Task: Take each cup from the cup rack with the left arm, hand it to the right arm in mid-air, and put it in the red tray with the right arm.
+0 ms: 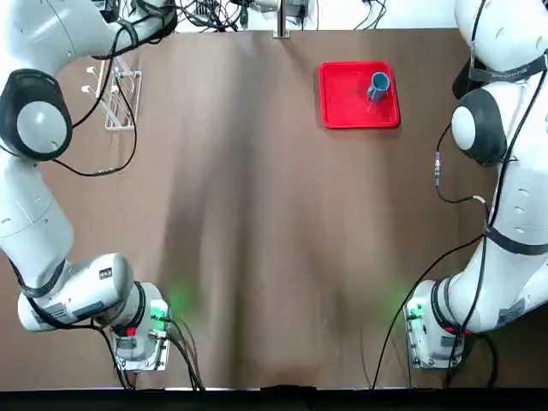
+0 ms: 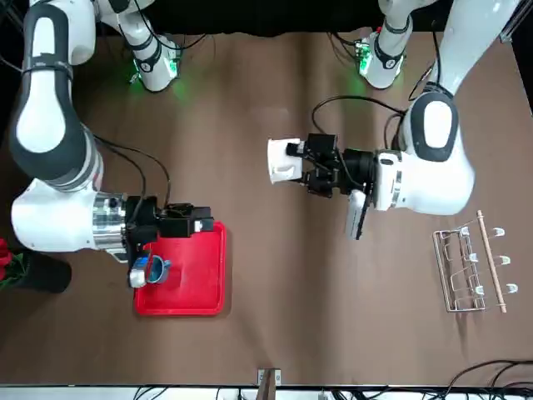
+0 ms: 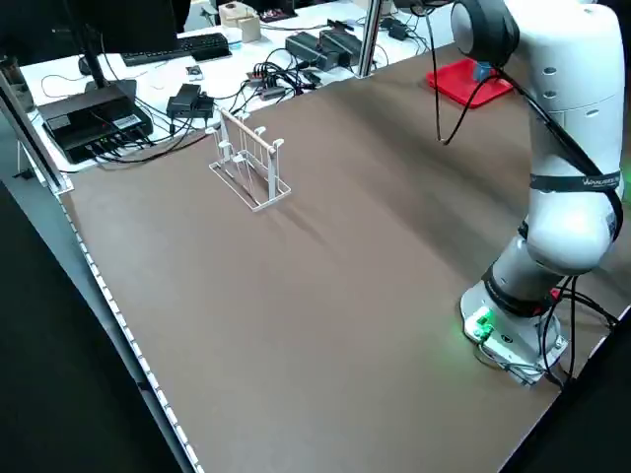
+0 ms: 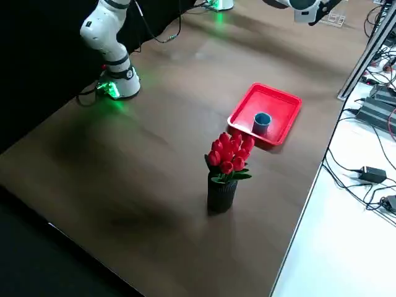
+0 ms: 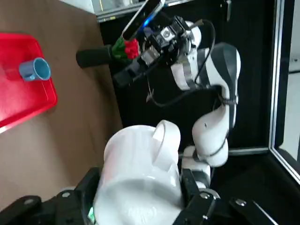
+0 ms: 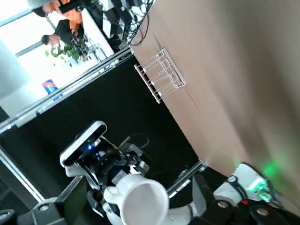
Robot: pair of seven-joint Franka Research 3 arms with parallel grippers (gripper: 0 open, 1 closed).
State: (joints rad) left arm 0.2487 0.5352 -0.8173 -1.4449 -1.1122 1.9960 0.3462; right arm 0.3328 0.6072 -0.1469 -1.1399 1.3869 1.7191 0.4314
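While the blue cup (image 1: 378, 85) is already standing upright in the red tray (image 1: 347, 110), toward the tray's two o'clock corner in the overhead view, the white cup (image 2: 284, 160) is only partway through its trip. That leaves the mid-air handover and the second placement as the remaining work, by my reading. The cup rack (image 2: 469, 271) is sitting with bare pegs at about ten o'clock on the tabletop (image 1: 257, 240) in the overhead view, well apart from the tray.

The left tool (image 2: 310, 166) is holding the white cup up off the tabletop, its arm lying nearly level and reaching across toward the other arm, with the fingers (image 5: 82, 187) pressing on the cup's sides and the handle facing away from the wrist. The cup's mouth is pointing at the right arm, as that arm's wrist camera shows.

The right tool (image 2: 185, 218) is held high above the tabletop, well away from the blue cup, its wrist also turned level and facing the left arm. Its fingers (image 6: 75, 199) are standing wide apart with nothing between them.
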